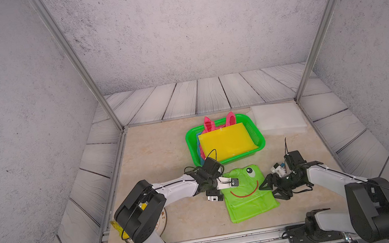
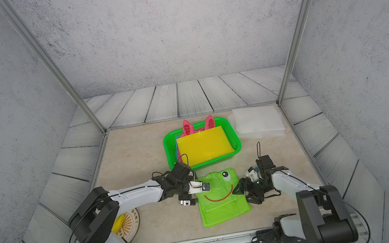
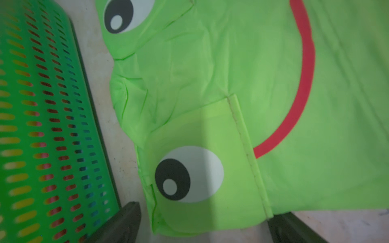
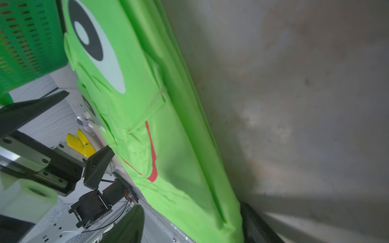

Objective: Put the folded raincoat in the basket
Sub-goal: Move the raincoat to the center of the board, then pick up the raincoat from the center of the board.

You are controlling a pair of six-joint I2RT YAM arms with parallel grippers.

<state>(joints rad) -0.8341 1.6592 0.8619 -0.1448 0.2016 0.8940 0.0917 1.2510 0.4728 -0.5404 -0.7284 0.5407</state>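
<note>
Presently, the beige stone-patterned bench point(image 1: 156, 154) is recorded as carrying every item. The basket point(image 1: 242, 156), bright green with perforated walls, is sited at about 1 o'clock from the bench centre. The raincoat point(image 1: 249, 198), lime green with a frog face, is laid flat on the bench outside the basket. It is placed at the basket's 6 o'clock, just beside the near wall, with the printed eyes turned toward 12 o'clock. A stack of white sheets point(image 1: 277, 119) is noted at the bench's 2 o'clock corner, close beside the basket.

The basket is already occupied. A yellow folded item point(image 1: 225, 141) is laid flat on top, and a pink item point(image 1: 208, 124) with two upright ears is seen beneath it at the basket's 12 o'clock side. A round plate point(image 2: 131, 222) bearing a yellow object point(image 2: 118, 224) is partly hidden behind the left arm at 8 o'clock.

The left gripper point(image 3: 210, 208) is held low at the raincoat's 10 o'clock corner, by one printed eye. Its fingers are spread wide, with the fabric edge lying loose between them. The right gripper point(image 4: 191, 208) is set at the raincoat's 3 o'clock edge. Its fingers are apart with the folded edge between them; whether the fabric is touched cannot be told.
</note>
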